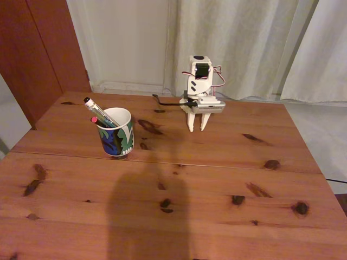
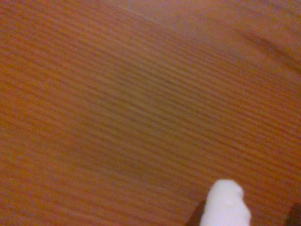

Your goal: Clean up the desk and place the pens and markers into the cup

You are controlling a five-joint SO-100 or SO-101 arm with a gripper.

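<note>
Currently the gripper (image 1: 197, 129) pointed down at the desk (image 1: 217, 173), fingers slightly apart, holding nothing. The cup (image 1: 117, 132) stood well left of it in the fixed view, with the pens and markers (image 1: 100, 113) leaning inside; apparently two sticks, count uncertain.

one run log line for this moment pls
pens: in cup | desk: no loose pens seen | gripper: fingers pointing down at desk, holding nothing

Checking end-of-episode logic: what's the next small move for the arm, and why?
Probably none beyond staying parked: the cup already holds the pens, no pen shows loose on the desk, and the gripper points down at bare wood, carrying nothing.
</note>
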